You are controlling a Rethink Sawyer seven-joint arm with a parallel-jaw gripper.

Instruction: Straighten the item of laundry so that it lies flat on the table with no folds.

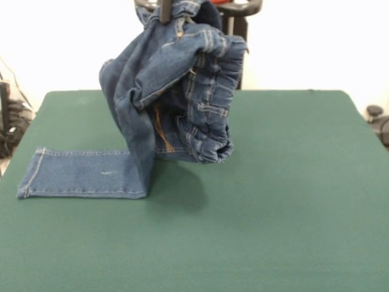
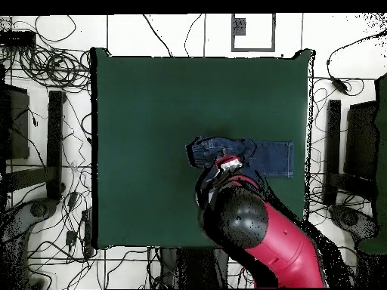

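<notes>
The tool [image 1: 165,12] pinches the jeans [image 1: 173,85] aloft — one leg trailing flat on the tabletop [image 1: 273,201].

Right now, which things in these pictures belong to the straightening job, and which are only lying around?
Belong to the job:
jeans, partly lifted, one leg flat
green table
gripper, holding the jeans

Lying around:
cables on the floor
black stands beside the table

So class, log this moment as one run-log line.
gripper: shut on jeans | jeans: waistband lifted, bunched | one leg: flat on green table | status: not yet flat
</notes>
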